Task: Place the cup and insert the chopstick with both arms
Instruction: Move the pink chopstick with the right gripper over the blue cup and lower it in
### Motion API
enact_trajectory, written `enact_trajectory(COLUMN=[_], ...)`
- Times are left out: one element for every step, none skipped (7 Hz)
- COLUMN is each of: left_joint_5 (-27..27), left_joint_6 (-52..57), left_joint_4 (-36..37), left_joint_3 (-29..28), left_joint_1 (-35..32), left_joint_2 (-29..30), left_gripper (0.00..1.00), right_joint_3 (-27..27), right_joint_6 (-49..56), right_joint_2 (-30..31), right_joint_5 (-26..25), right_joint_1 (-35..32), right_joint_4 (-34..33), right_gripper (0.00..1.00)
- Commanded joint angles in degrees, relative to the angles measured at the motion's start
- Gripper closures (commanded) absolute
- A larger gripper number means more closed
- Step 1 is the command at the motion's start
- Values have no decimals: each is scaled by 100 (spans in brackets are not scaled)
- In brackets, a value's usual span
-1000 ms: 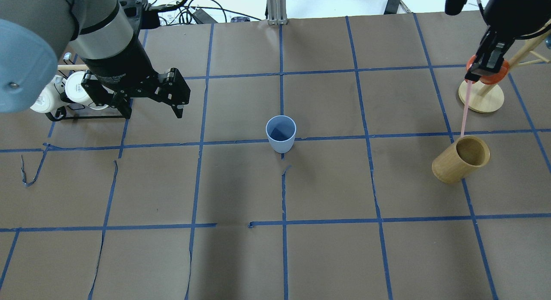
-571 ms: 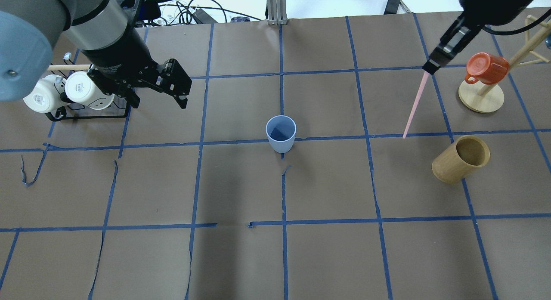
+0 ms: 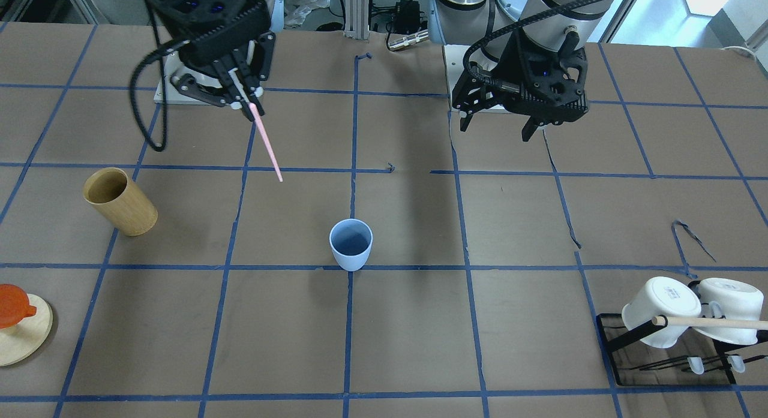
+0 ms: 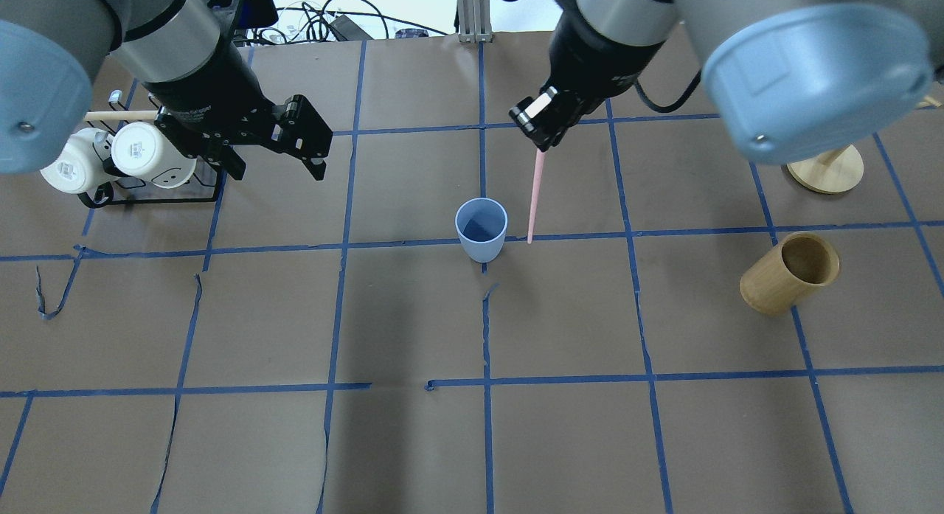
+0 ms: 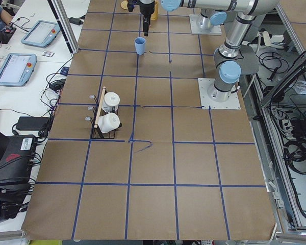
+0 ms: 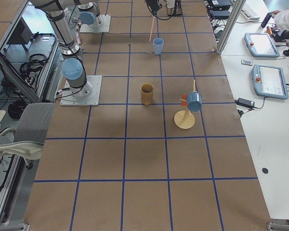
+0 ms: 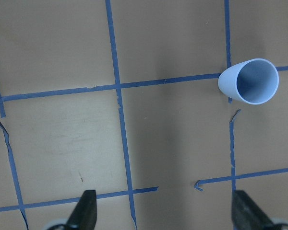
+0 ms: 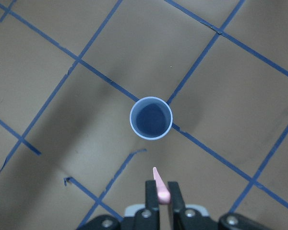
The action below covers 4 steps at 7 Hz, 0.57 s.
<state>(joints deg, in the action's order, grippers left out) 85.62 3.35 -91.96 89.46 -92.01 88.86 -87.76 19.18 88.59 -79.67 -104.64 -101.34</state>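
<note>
The pale blue cup (image 4: 481,230) stands upright and empty at the table's middle; it also shows in the front view (image 3: 351,244) and in both wrist views (image 7: 249,81) (image 8: 151,118). My right gripper (image 4: 542,130) is shut on the top of a pink chopstick (image 4: 534,200), which hangs tip-down in the air just to the right of the cup and in front of it. In the right wrist view the chopstick (image 8: 161,188) points short of the cup's rim. My left gripper (image 4: 279,167) is open and empty, raised well to the left of the cup.
A tan wooden cylinder (image 4: 789,272) stands at the right. A round wooden stand (image 4: 824,167) with an orange mug (image 3: 12,307) is at the far right. A black rack with two white mugs (image 4: 118,160) stands at the far left, beside my left gripper.
My right gripper has carried the chopstick left, from above the wooden cylinder to just beside the blue cup. The left arm has barely shifted. The cup has not moved.
</note>
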Motion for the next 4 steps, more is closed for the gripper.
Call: enact_trajectory(left_joint_5=[7,7,7,-2], left_joint_6=[-10,-10,-1,-1], left_joint_4=[3,3,3,3], left_joint_3=[-8,1,1,9], left_joint_1=[-2,-2,-2,-2], left_joint_2=[-9,-9,-9,-9], left_gripper=[0,0,0,0], right_joint_3=[-232,-258,-276,-276], right_joint_6=[-615,-739,-714,-714], right_joint_2=[-349,-403,-439,-483], right_joint_5=[-4,-4,-4,-4], right_joint_1=[-215,-215,-215,-215], right_joint_4=[-1087,-1116,-1125,-1134], right_gripper=[95,95,95,95])
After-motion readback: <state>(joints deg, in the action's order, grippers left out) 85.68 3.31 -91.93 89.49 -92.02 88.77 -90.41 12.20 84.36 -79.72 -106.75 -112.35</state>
